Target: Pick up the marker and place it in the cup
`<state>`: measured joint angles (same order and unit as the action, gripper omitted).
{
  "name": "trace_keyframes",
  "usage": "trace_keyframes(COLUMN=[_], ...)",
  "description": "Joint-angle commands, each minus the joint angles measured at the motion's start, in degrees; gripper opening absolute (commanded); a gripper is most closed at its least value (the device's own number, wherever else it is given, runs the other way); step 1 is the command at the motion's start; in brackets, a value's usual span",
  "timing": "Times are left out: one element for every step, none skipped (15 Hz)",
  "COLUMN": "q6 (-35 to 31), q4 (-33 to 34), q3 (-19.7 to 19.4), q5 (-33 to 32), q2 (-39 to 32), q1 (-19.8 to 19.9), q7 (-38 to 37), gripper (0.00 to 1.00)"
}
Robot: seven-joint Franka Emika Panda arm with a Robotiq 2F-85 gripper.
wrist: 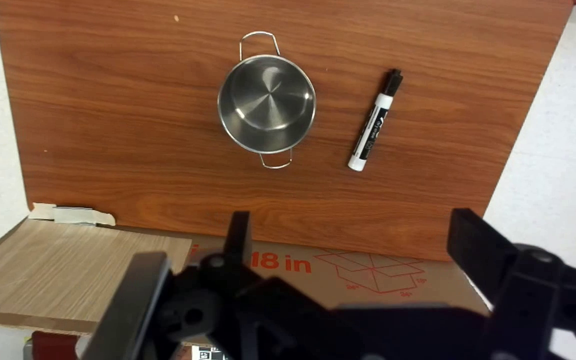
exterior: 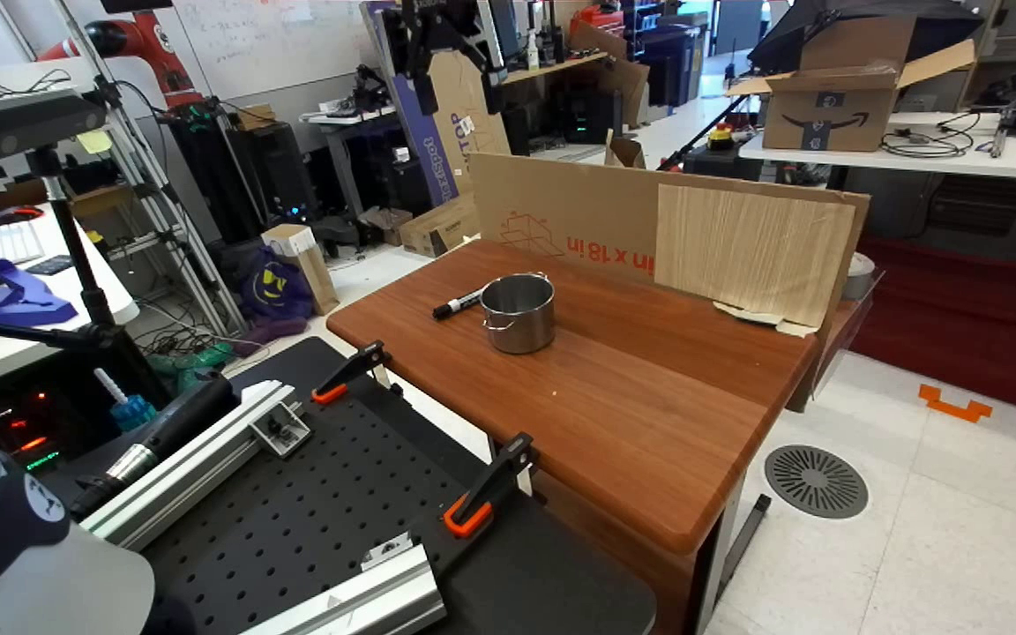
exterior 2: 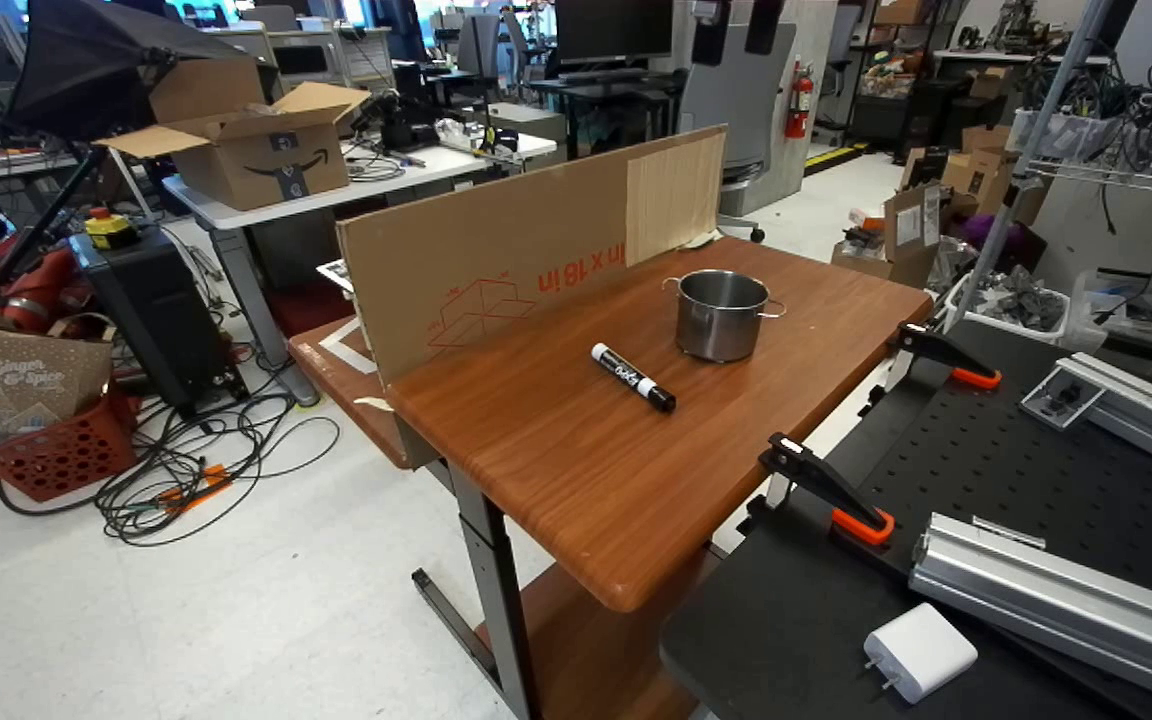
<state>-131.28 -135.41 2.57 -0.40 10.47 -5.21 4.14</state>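
Fingers (wrist: pixel 478 252) stand wide apart, closest in the wrist view; beyond them, the marker (wrist: pixel 370 131) lies on the bench (wrist: pixel 118 110) near the upright cup (wrist: pixel 268 105), a gap between.

Plenty of light on the tabletop (exterior: pixel 631 432) in both exterior views, and in an exterior view here's a darker band along the foot of the cardboard (exterior: pixel 596 203), shadow or reflection, can't tell which! The floor (exterior 2: pixel 236 620) gleams pale, the far opening (exterior: pixel 726 40) beyond nearly washed out in blue-white. Over to the wrist view: 2 small white glints inside the cup (wrist: pixel 268 106), a star-shaped sheen on its bottom, and the gripper (wrist: pixel 350 216) dark, blurred up close.
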Motion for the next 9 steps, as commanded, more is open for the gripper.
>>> trace_keyframes(q6=[-1.81,-2.11,-2.4,-2.41,-2.68,-3.07,-3.35,-3.33,-3.46], q4=[3.09,3.8,4.57,5.32,6.02,6.73,7.59,8.55,9.4], q3=[1.13,1.63,2.05,2.42,2.83,3.26,3.68,4.06,4.32], q5=[2.11,2.09,2.02,1.76,1.54,1.52,1.63,1.66,1.45], q2=[-5.68,-7.53,-9.44,-11.29,-13.05,-14.84,-16.72,-18.6,-20.26], q1=[-0.65,-0.77,-0.93,-1.11,-1.35,-1.58,-1.81,-2.02,-2.21], q7=[0.16,-0.4,-0.68,-1.11,-1.69,-2.32,-2.79,-3.48,-4.28], gripper=[1.0,1.0,1.0,1.0,1.0,1.0,1.0,1.0,1.0])
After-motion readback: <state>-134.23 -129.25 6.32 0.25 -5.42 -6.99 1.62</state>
